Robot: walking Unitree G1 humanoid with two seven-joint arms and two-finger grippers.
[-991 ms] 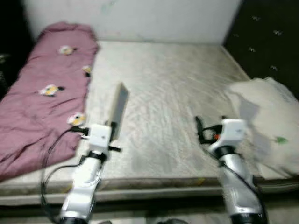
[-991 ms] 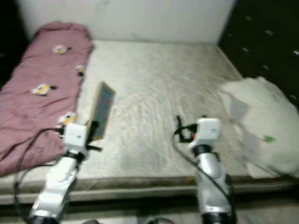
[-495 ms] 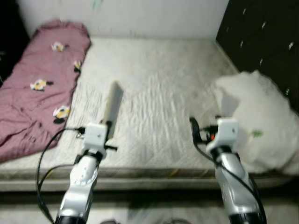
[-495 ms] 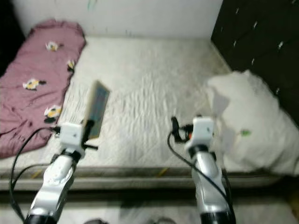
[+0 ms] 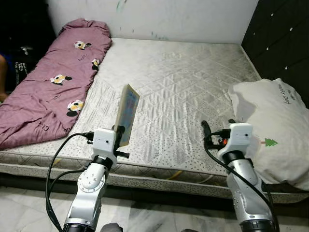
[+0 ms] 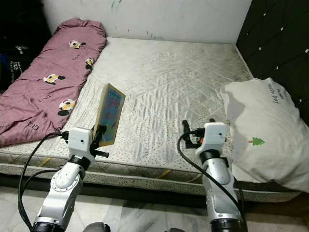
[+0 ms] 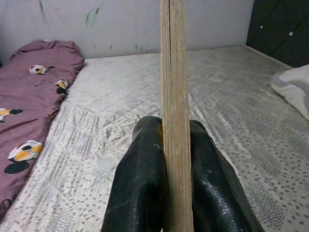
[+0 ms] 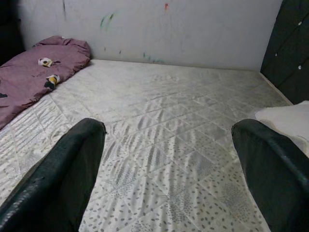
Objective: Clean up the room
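Left gripper (image 7: 176, 159) is clenching a thin wooden board edge-on above the mattress (image 5: 193, 87) front edge. Right gripper (image 8: 169, 159) is hanging released. Pillow (image 5: 275, 130) lettering is unreadable.

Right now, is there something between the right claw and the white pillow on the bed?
Nothing visible stands between them. The right claw, open, hovers above the mattress edge, and the white pillow lies just beside it.
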